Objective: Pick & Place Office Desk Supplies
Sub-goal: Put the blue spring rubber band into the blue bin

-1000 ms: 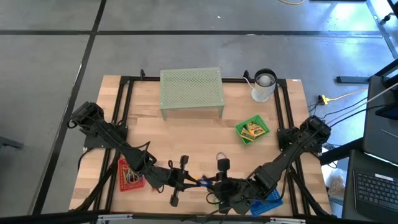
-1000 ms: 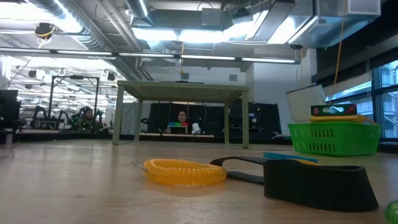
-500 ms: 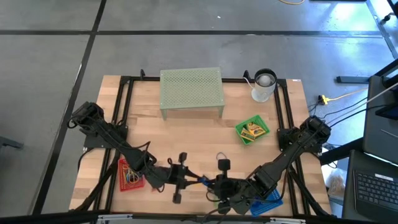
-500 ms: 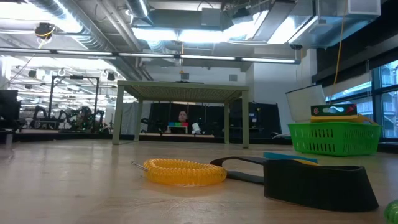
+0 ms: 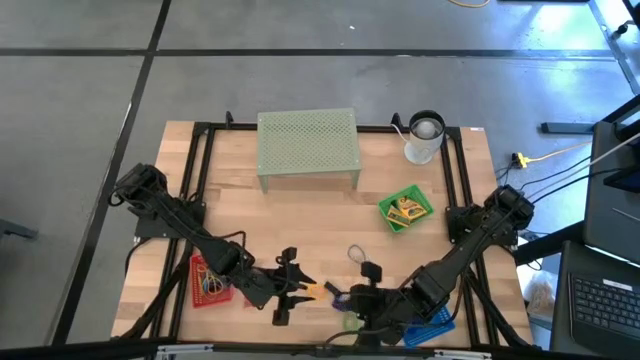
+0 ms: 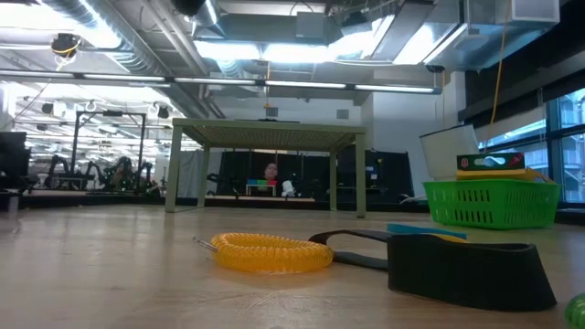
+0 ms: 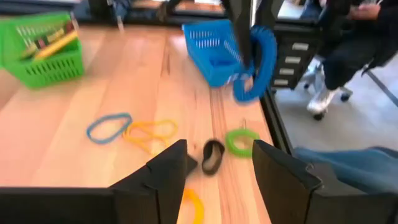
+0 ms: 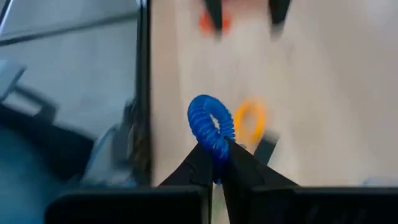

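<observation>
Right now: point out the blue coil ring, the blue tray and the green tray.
Blue coil ring (image 8: 211, 129): right wrist view, on the coil's upper loop, above the right hand's pinch.
Blue tray (image 7: 210, 38): left wrist view, on its near wall.
Green tray (image 7: 45, 65): left wrist view, on its front wall.

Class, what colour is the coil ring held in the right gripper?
Blue: the coil ring is pinched in the right gripper, clearest in the right wrist view.

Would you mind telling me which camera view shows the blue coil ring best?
The right wrist view: the blue coil ring sits pinched between the right gripper fingers, centred. The left wrist view shows it farther off, hanging near the blue tray. The high and low views don't show it clearly.
</observation>
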Robot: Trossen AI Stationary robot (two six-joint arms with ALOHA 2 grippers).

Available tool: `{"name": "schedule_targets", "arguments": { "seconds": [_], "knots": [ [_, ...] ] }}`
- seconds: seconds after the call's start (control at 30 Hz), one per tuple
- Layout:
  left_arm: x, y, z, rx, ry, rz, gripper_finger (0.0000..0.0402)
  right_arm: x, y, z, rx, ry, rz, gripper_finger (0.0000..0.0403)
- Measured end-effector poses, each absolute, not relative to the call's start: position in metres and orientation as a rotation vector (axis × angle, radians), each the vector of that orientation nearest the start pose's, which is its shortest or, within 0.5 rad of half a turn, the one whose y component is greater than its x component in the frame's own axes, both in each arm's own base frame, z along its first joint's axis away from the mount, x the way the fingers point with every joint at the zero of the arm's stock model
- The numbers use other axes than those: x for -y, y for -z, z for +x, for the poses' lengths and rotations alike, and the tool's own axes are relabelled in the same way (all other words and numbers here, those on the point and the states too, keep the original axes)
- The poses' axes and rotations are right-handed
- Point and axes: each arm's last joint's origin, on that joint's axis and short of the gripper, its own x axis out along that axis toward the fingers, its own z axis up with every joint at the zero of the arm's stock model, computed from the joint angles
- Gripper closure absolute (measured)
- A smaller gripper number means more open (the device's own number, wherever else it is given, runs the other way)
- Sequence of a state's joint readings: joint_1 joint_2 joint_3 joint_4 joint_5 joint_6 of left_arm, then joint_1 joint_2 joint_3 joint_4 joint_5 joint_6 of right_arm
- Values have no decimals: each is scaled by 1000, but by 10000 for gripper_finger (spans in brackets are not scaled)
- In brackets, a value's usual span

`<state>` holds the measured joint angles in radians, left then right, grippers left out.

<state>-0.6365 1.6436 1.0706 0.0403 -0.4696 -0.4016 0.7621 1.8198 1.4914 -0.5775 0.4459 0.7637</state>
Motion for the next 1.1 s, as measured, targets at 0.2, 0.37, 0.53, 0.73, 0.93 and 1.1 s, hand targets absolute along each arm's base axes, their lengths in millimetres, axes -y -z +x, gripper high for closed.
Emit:
{"name": "schedule_targets", "arguments": {
  "seconds": [0.2, 0.37, 0.53, 0.73, 0.93, 1.1],
  "knots": [
    [200, -230, 292, -553, 55, -126, 228, -268, -251, 267, -1105, 102, 477, 388],
    [197, -222, 287, -651, 19, -121, 230, -280, -246, 236, -1316, 224, 622, 388],
    [192, -209, 276, -860, 28, -173, 225, -291, -244, 212, -1366, 337, 682, 387],
    [187, -199, 262, -1104, 51, -231, 225, -297, -237, 194, -1449, 488, 735, 387],
    [191, -195, 250, -1216, 91, -206, 227, -303, -221, 191, -1583, 574, 742, 387],
    [196, -193, 240, -1289, 123, -181, 222, -305, -212, 191, -1626, 599, 718, 373]
  ]
}}
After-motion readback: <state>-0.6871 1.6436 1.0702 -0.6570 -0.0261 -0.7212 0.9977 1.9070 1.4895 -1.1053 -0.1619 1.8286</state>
